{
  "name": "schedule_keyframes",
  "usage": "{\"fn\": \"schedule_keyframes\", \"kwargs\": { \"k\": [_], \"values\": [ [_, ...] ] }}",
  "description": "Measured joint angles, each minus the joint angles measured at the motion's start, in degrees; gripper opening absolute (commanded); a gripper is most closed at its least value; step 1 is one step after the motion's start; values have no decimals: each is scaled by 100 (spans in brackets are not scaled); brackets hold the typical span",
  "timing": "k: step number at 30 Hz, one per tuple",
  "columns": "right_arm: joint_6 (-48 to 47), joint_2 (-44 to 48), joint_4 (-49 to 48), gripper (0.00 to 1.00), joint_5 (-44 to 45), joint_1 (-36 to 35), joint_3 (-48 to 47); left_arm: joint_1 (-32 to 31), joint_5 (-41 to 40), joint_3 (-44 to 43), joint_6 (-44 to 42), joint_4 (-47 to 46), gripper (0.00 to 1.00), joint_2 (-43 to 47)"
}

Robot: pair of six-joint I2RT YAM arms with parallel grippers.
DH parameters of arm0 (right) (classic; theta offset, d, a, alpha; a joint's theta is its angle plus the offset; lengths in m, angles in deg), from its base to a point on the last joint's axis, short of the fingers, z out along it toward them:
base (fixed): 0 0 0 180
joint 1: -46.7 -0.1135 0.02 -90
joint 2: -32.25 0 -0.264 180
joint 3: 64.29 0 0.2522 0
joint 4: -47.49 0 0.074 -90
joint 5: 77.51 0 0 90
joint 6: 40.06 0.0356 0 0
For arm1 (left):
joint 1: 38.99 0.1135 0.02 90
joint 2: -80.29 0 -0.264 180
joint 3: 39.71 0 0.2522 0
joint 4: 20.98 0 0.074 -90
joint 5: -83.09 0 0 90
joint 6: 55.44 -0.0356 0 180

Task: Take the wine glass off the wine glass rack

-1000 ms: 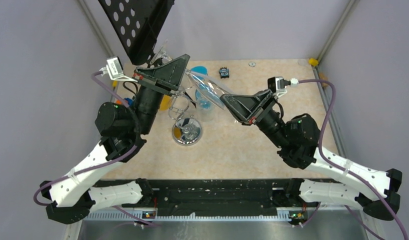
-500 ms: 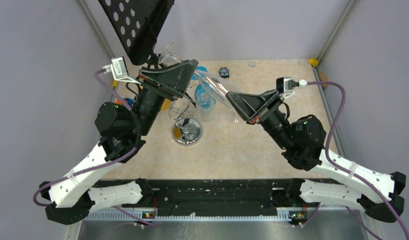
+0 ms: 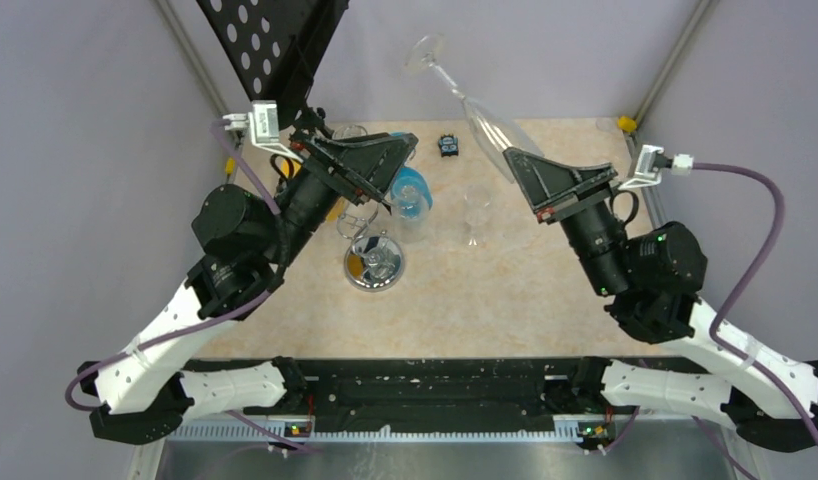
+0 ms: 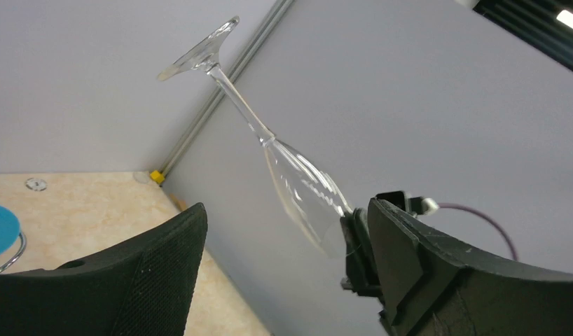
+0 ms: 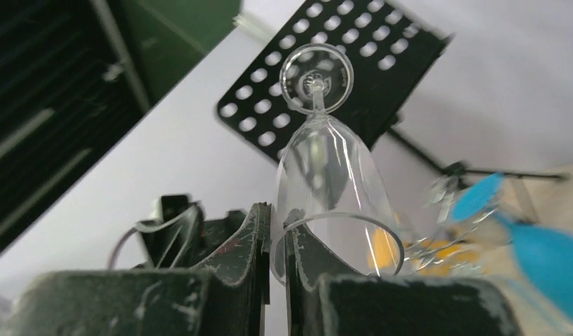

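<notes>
Right tool (image 5: pixel 278 225) pinches the wine glass (image 5: pixel 329 168) by its rim, bowl jutting ahead, free of the rack (image 3: pixel 359 214); left tool (image 4: pixel 285 211) gapes wide.

Black perforated plate (image 3: pixel 275 50) (tilted, back left), blue round object (image 3: pixel 413 190), small black gadget (image 3: pixel 447 146) near the back, beige marbled tabletop (image 3: pixel 505 290)

Your left arm (image 3: pixel 175 330) and right arm (image 3: pixel 705 340): white shells, black joints, purple cables (image 3: pixel 745 190); left pincer (image 4: pixel 285 213) and right pincer (image 5: pixel 277 224) scuffed black.
</notes>
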State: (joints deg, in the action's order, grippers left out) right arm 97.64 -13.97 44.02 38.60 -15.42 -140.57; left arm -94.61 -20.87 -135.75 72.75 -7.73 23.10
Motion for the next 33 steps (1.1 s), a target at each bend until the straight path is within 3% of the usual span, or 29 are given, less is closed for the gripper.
{"fn": "schedule_keyframes", "kwargs": {
  "k": [11,18,22,26,33],
  "values": [
    [-2144,-439,3526,0,2894,2,-2328,0,57,-682,-785,1858,95,-363],
    [-2533,-1272,5659,0,3635,133,-3331,0,-291,-686,-1128,2494,95,-356],
    [-2592,-1729,6441,0,3115,894,-3547,0,-437,-688,-1268,2614,95,-352],
    [-2623,-2146,7069,0,1775,2149,-3622,0,-505,-688,-1322,2712,95,-334],
    [-2741,-3145,7890,0,-439,3486,-3773,0,-516,-704,-1353,2876,95,-332]
  ]
}}
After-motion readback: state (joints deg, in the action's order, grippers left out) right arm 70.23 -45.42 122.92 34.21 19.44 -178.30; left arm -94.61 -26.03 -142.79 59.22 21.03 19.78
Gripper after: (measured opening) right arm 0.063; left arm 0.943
